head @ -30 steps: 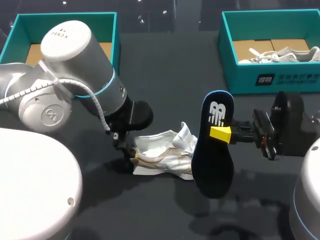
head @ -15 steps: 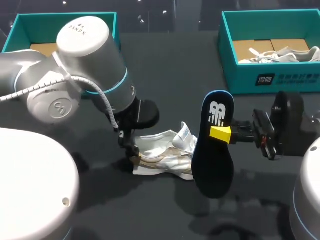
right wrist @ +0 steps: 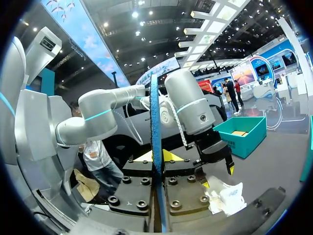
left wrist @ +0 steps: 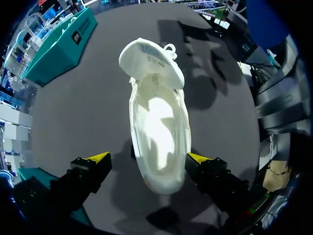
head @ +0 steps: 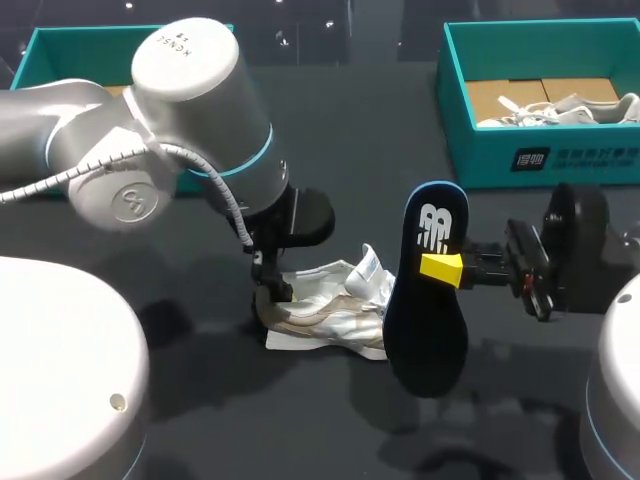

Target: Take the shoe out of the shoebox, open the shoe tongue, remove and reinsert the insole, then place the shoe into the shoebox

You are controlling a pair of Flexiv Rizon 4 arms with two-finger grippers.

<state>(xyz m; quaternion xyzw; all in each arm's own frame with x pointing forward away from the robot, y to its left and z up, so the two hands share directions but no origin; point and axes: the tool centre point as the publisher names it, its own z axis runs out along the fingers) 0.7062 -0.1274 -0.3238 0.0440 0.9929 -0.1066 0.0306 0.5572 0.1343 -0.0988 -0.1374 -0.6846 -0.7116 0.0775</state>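
Note:
A white shoe (head: 335, 305) stands on its sole on the dark table, tongue (left wrist: 152, 59) folded open and its inside bare. My left gripper (head: 270, 285) hangs over the heel. In the left wrist view it (left wrist: 149, 158) is open, one yellow tip on each side of the heel (left wrist: 161, 171). My right gripper (head: 442, 267) is shut on the dark blue insole (head: 425, 330), which it holds upright in the air to the right of the shoe. The right wrist view shows the insole (right wrist: 156, 147) edge-on between the fingers of that gripper (right wrist: 159, 157), with the shoe (right wrist: 227, 193) beyond.
A teal shoebox (head: 500, 160) at the back right holds another white shoe (head: 560, 108). A second teal box (head: 70, 34) stands at the back left, partly hidden by my left arm (head: 180, 130). Bare table lies in front of the shoe.
My left arm has swung to the right, bringing its open gripper from beside the heel to over it. The right arm and the insole have not moved.

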